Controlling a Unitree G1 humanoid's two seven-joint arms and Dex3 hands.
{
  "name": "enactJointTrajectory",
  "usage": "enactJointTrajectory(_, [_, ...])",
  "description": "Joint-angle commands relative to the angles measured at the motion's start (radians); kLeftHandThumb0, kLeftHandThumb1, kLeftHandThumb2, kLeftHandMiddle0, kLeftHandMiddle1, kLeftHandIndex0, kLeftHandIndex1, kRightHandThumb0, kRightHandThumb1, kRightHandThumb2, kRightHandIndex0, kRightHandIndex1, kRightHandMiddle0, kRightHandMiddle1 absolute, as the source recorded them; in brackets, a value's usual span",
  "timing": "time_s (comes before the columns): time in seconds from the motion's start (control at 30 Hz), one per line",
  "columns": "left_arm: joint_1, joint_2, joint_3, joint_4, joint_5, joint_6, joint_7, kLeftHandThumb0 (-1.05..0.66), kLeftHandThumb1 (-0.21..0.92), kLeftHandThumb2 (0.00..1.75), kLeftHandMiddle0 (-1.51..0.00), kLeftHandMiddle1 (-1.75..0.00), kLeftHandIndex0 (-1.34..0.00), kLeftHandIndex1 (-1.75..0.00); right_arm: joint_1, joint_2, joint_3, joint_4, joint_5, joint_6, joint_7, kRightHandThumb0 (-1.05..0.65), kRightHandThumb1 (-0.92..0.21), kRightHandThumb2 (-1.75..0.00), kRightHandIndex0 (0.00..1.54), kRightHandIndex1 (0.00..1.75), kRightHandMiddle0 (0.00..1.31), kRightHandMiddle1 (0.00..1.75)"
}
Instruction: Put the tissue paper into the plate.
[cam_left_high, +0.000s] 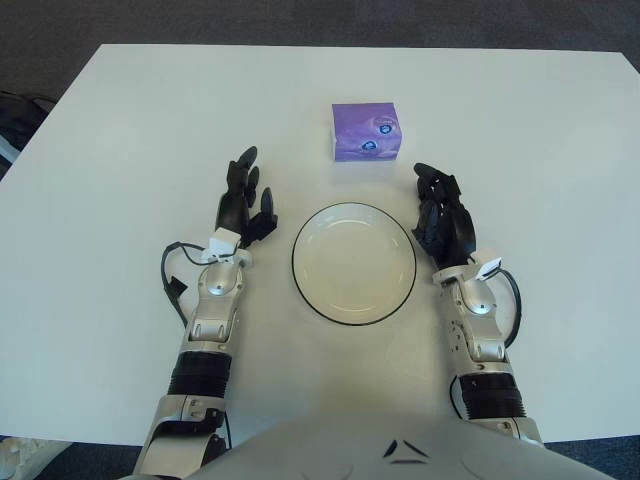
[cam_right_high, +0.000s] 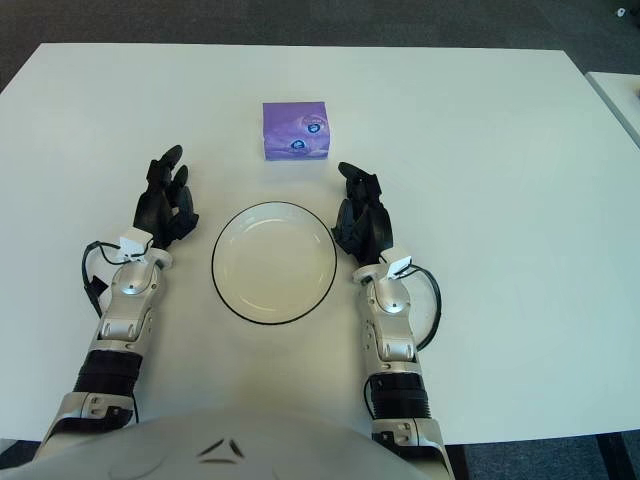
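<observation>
On the table (cam_left_high: 120, 150): we count one plate, one tissue pack and two hands.
Table: white top, filling most of both views; dark floor shows past its far edge and corners.
Plate (cam_left_high: 354, 312): one, round, white with a thin dark rim, lying flat around the middle of the table, between our two hands. Nothing lies in it.
Tissue pack (cam_left_high: 365, 132): one, a purple block with small printed marks on its near face. It stands on the table just beyond the plate's far rim, apart from the plate and untouched by either hand.
Left hand (cam_left_high: 245, 205): left of the plate, near its rim. The dark fingers (cam_left_high: 243, 170) point away from us toward the far edge, loosely spread, holding nothing. The silver forearm runs back toward the body.
Right hand (cam_right_high: 362, 222): right of the plate, close beside its rim, with fingertips reaching level with the pack's near side but not meeting it. Its fingers are extended forward, slightly bent and relaxed, holding nothing.
Arms: both lie roughly parallel, one on each side of the plate.
</observation>
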Motion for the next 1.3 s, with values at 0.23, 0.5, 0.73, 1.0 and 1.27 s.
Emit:
enactJointTrajectory(0.23, [0.052, -0.011, -0.013, 0.038, 0.010, 0.052, -0.004, -0.79, 0.92, 0.82, -0.31, 0.00, 0.00, -0.60, 0.143, -0.013, -0.001, 0.066, -0.011, 0.113, -0.014, -0.49, -0.92, -0.84, 0.42, 0.01, 0.00, 0.82])
enactJointTrajectory(0.5, [0.051, -0.012, -0.016, 0.037, 0.010, 0.055, -0.003, -0.79, 0.92, 0.83, -0.31, 0.00, 0.00, -0.59, 0.242, -0.055, -0.058, -0.252, -0.026, 0.150, -0.053, -0.50, -0.92, -0.75, 0.43, 0.01, 0.00, 0.81])
enactJointTrajectory(0.73, [0.041, -0.014, -0.017, 0.051, 0.013, 0.051, 0.000, -0.78, 0.92, 0.82, -0.31, 0.00, 0.00, -0.60, 0.196, -0.041, -0.141, -0.444, -0.260, 0.008, -0.264, -0.55, -0.92, -0.65, 0.39, 0.00, 0.00, 0.74])
enactJointTrajectory(1.0, [0.032, -0.020, -0.020, 0.065, 0.015, 0.045, 0.005, -0.78, 0.92, 0.83, -0.31, 0.00, 0.00, -0.59, -0.005, -0.103, -0.213, -0.346, -0.552, -0.076, -0.551, -0.58, -0.92, -0.67, 0.33, 0.00, 0.00, 0.69])
enactJointTrajectory(1.27, [0.031, -0.029, -0.019, 0.070, 0.009, 0.038, 0.008, -0.78, 0.92, 0.82, -0.31, 0.00, 0.00, -0.59, -0.213, -0.175, -0.220, -0.223, -0.636, -0.065, -0.659, -0.54, -0.92, -0.77, 0.31, 0.00, 0.00, 0.83])
